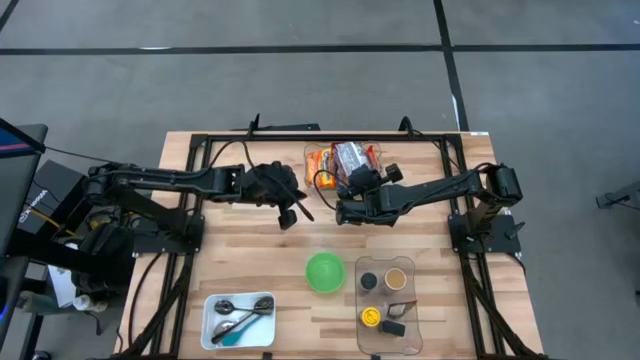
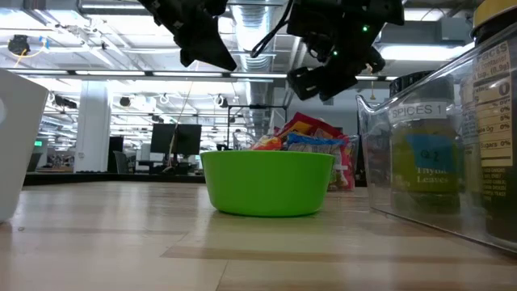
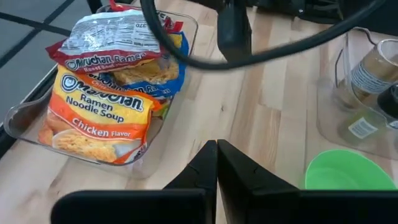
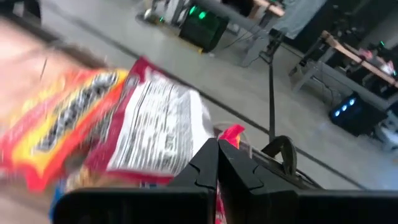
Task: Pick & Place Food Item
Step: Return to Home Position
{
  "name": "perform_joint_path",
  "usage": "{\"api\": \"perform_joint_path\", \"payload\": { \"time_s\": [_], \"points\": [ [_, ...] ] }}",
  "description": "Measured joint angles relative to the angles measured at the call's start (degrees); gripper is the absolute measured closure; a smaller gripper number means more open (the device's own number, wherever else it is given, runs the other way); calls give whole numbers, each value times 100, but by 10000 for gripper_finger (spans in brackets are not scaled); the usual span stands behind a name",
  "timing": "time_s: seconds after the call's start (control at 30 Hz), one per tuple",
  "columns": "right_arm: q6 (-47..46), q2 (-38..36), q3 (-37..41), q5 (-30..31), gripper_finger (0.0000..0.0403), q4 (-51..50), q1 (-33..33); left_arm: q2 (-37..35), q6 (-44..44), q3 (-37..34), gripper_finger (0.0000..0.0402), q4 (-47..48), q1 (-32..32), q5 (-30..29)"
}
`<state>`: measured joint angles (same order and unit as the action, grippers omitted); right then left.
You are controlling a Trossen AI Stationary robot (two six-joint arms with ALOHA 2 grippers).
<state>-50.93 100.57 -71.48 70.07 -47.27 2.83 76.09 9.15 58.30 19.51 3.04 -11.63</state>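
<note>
Several ramen packets point(image 1: 345, 160) lie piled in a clear tray point(image 3: 25, 118) at the table's far middle; an orange chicken-flavour packet point(image 3: 99, 118) is nearest, and a red-edged one point(image 3: 115, 40) lies on top. My left gripper point(image 1: 297, 212) hovers shut and empty, near and left of the tray point(image 3: 216, 152). My right gripper point(image 1: 365, 168) is shut and empty just near the tray, its fingers point(image 4: 217, 152) pointing toward the packets point(image 4: 149, 130). A green bowl point(image 1: 324, 272) stands nearer on the table. Both grippers hang above the bowl point(image 2: 266, 182) in the low view.
A clear bin point(image 1: 388, 300) with spice jars stands at the near right, beside the bowl. A white tray point(image 1: 238, 318) with spoons sits at the near left. The right arm's black cable point(image 3: 249, 59) crosses in front of the left gripper. Bare wood lies between tray and bowl.
</note>
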Motion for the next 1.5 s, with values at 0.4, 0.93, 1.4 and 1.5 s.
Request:
{"api": "perform_joint_path", "payload": {
  "time_s": [0.4,0.93,1.4,1.5],
  "points": [
    [1767,0,0,-1062,402,-2,-21,2,-158,0,400,-2,1,15],
    [4613,0,0,-4588,403,398,97,2,-160,0,399,-6,-1,14],
    [5196,-2,2,-5907,403,1011,117,2,-143,0,401,-11,-1,14],
    [5272,-2,2,-6166,403,1026,141,2,-143,0,400,-11,-1,14]
  ]
}}
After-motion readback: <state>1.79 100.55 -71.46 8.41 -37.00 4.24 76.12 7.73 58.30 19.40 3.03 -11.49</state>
